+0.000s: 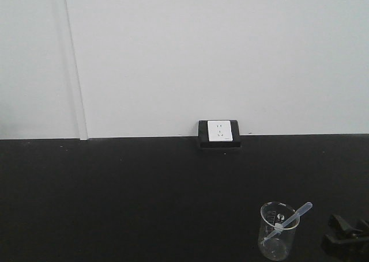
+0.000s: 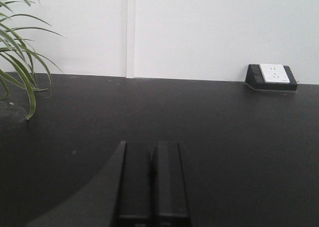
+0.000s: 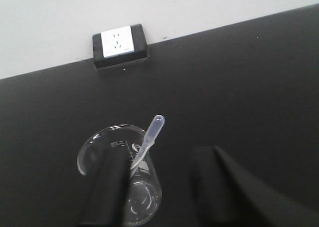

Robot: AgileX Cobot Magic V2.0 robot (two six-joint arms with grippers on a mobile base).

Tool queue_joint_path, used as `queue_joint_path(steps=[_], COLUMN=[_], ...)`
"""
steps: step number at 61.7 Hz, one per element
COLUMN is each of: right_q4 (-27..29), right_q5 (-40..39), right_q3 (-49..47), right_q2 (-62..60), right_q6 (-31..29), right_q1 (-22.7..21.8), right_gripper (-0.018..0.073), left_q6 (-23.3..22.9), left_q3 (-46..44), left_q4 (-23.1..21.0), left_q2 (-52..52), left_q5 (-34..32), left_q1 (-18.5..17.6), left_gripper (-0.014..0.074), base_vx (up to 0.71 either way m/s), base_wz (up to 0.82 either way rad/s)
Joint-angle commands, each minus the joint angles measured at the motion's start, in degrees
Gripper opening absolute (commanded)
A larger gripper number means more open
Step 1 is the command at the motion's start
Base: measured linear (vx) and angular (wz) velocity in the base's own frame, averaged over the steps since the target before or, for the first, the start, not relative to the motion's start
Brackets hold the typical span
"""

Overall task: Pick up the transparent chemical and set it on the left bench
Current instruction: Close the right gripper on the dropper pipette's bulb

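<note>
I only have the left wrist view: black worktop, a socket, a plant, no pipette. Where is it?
Observer: The pipette stands in a beaker, at the lower right of the front view.
Operator: Which end is up?
Observer: The bulb. It leans out over the rim to the right in that view, with the tip down inside.
Operator: Is the right tool on it?
Observer: No. The right tool is open and holds nothing. In the front view it sits to the right of the beaker.
</note>
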Motion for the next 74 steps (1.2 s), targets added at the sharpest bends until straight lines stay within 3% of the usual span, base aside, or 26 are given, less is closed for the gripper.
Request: queue_joint_path(steps=[1, 13, 39, 74], right_q4=[-1.04, -3.65, -5.88, -5.88], right_q5=[-12.77, -16.50, -16.45, -15.99], right_q3=[-2.03, -6.34, -19.09, -19.67], right_q2=[3.24, 12.96, 28.83, 27.06], right_q6=[0.12, 0.51, 4.16, 3.45], right_q1=[-0.13, -0.20, -0.20, -0.20], right_gripper=[0.0552, 0.0580, 0.0497, 0.0099], left_q6=[-0.45, -0.45, -0.45, -0.45], left_q3=[0.93, 0.93, 0.93, 0.93], left_q4=[-0.04, -0.04, -0.04, -0.04], left_q2=[-1.10, -1.10, -1.10, -1.10], left_q5=[-4.49, -4.49, -4.49, -4.49], left_q1=[-0.10, -0.10, -0.10, -0.10], left_gripper=[-0.0003, -0.0003, -0.0003, -0.0003], base_vx=[0.00, 0.00, 0.00, 0.00], base_wz=[0.00, 0.00, 0.00, 0.00])
